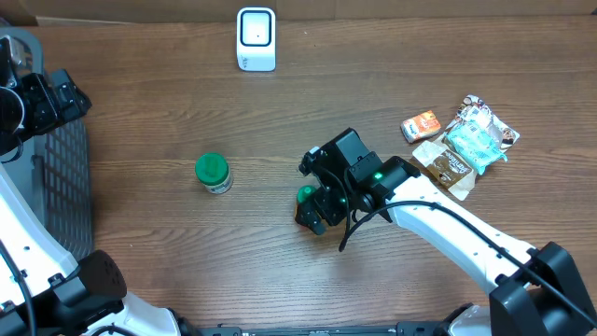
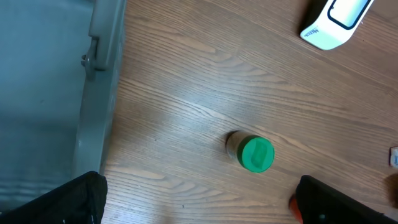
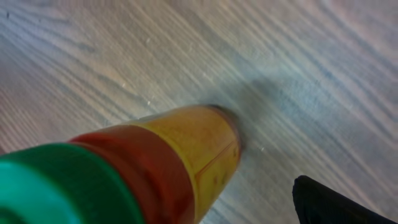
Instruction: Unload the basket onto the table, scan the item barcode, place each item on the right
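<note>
Pickup is the step in hand, as you can judge from how things lie. Near the middle of the tabletop [image 1: 159, 112], your right claw [image 1: 322, 201] hangs over the bottle [image 3: 186, 155], which has a green cap, a red band and an amber body. The jaws stand wide and grip nothing. The wrist view shows one dark finger [image 3: 336, 199] off to the bottle's side, with bare wood between. You cannot tell from these views whether the bottle stands upright or leans.

Left of the bottle and well apart from it, sits a green-lidded jar [image 1: 213, 173]. Toward the right edge lies a heap of snack packets [image 1: 466, 140]. At the left edge your left claw [image 2: 199, 199] hovers wide and empty beside the grey basket [image 2: 43, 93].

At the far edge stands the white scanner [image 1: 256, 39]. Your next move calls for centring the jaws on the bottle's body, closing, lifting, then carrying it across to the scanner. No barcode shows yet, so expect to turn the bottle until its label faces the scanner's window.
</note>
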{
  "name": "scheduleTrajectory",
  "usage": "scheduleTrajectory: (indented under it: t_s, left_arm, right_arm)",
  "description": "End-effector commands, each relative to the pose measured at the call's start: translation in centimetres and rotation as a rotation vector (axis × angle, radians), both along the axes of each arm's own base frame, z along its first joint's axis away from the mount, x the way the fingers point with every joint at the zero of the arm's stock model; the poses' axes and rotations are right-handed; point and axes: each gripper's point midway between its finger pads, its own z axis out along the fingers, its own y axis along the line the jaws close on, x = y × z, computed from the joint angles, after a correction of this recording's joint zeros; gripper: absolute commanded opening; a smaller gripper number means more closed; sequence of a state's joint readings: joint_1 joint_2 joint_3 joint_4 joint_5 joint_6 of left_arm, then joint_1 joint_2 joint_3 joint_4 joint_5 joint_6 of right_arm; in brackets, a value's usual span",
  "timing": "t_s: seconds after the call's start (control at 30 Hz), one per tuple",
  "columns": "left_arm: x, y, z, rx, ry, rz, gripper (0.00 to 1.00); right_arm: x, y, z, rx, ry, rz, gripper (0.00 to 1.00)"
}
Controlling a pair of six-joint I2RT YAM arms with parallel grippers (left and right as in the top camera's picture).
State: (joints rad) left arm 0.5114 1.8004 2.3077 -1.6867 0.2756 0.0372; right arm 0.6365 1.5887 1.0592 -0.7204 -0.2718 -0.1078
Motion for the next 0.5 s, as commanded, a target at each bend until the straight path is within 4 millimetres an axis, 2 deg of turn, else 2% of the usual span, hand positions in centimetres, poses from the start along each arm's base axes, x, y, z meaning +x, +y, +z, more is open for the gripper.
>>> scheduleTrajectory:
  t_s: [0.0,0.07,0.3,0.47]
  left_arm:
    - [0.1,0.0,-0.3,0.002,0.007,-0.019,1.0]
    - [0.1,0.0,-0.3,0.002,0.007,-0.019,1.0]
    - [0.1,0.0,-0.3,0.002,0.007,-0.019,1.0]
    - [0.1,0.0,-0.3,0.002,0.007,-0.019,1.0]
  right_arm:
    - [0.8,0.3,0.8,0.014,-0.039,-0.015,0.97]
    - [1.0,0.6,1.0,0.032,-0.046,-0.011,0.9]
    - [1.8,2.8,2.5,0.147,-0.088,0.022,0.8]
    - [2.5,3.3,3.0,0.172,-0.12,0.025,0.69]
